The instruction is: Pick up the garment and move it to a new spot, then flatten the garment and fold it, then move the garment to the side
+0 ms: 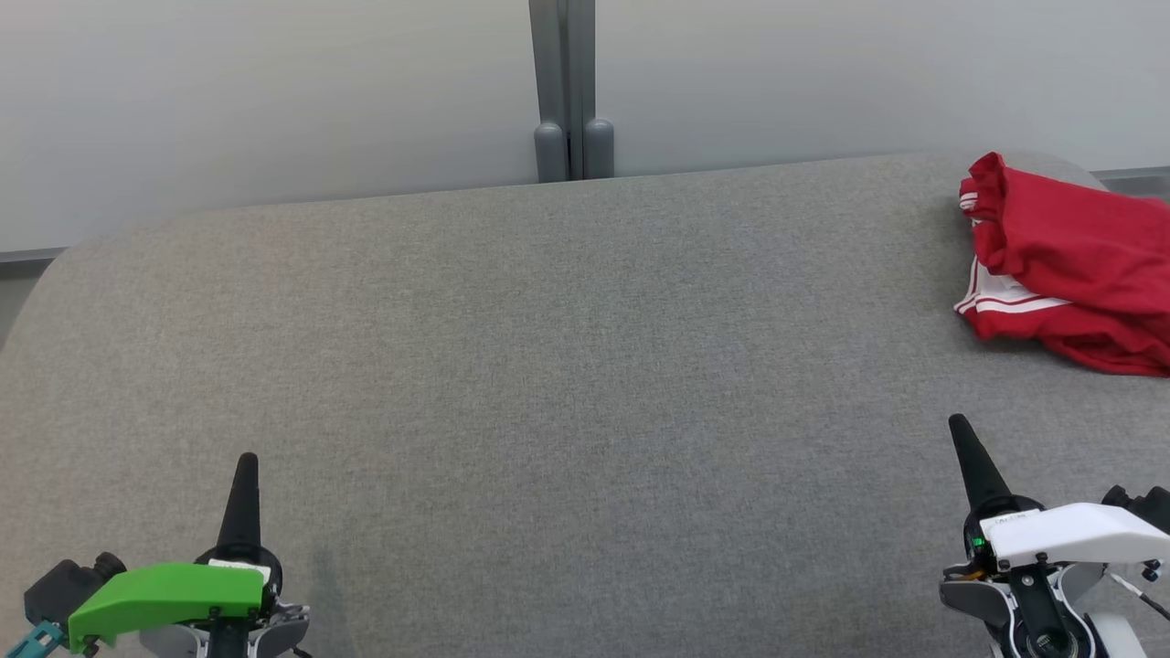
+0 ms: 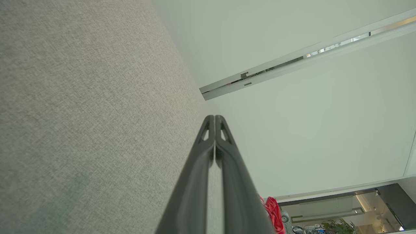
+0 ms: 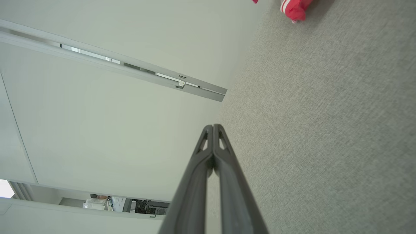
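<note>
Red striped garment (image 1: 1069,265) bunched at table's (image 1: 548,366) right end: awaiting pickup, or already set aside. Closed, empty: left gripper (image 1: 246,471), right gripper (image 1: 962,434).

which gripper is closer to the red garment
Right. The right gripper is just short of the red garment, near its left edge; the left gripper is far off to the garment's left.

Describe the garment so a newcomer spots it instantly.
Take the grey fabric table below the pale wall. Look to its far right corner, beyond the right gripper. The garment is the crumpled red heap with white stripes, against plain grey.
</note>
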